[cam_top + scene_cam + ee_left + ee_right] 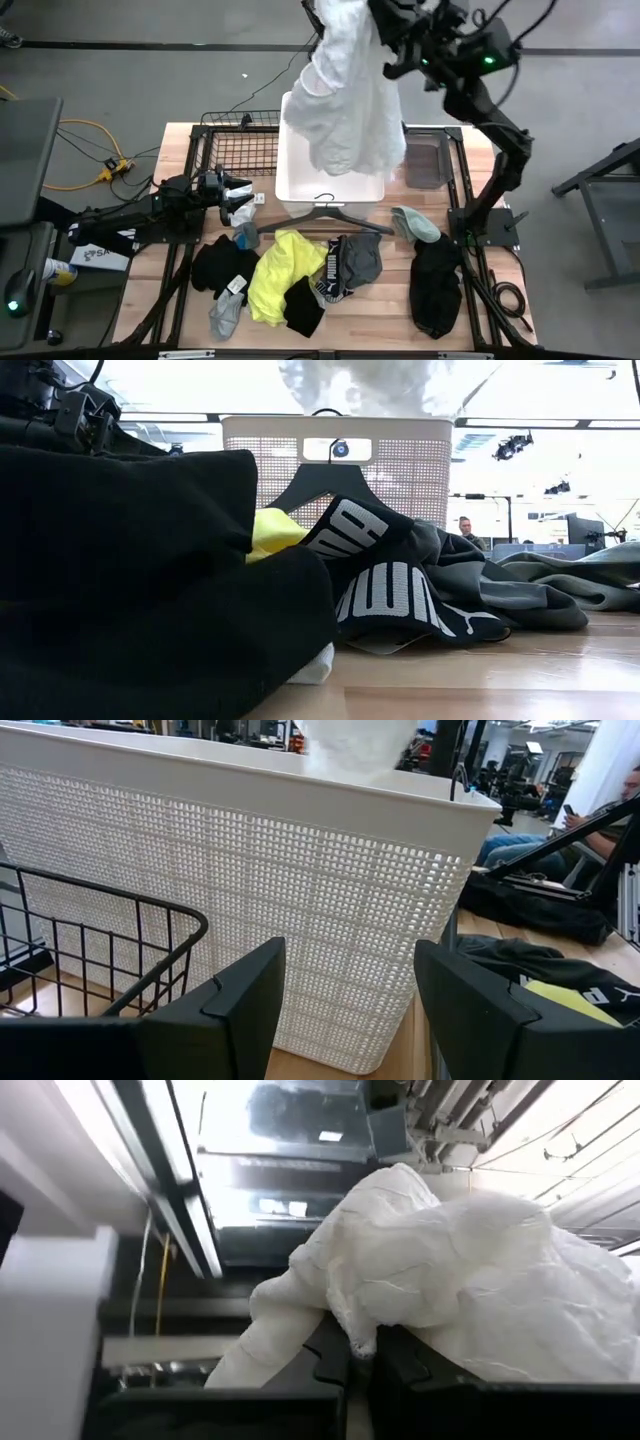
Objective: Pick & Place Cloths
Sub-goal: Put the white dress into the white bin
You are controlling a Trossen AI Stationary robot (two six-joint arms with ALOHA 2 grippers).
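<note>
High view: the right gripper (pixel 372 22), jaws clamped on the crumpled white lacy cloth (pixel 350 95), dangles it over the slatted white basket (pixel 296 180) at the table's far edge. A dark hanger (pixel 325 212) lies beside the neon yellow cloth (pixel 276 272). Left wrist view: the left gripper (pixel 350 1005), jaws apart and empty, faces the basket's perforated wall.

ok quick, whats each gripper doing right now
left gripper: open, empty, beside the white basket.
right gripper: shut on the white lacy garment, held above the basket.
</note>
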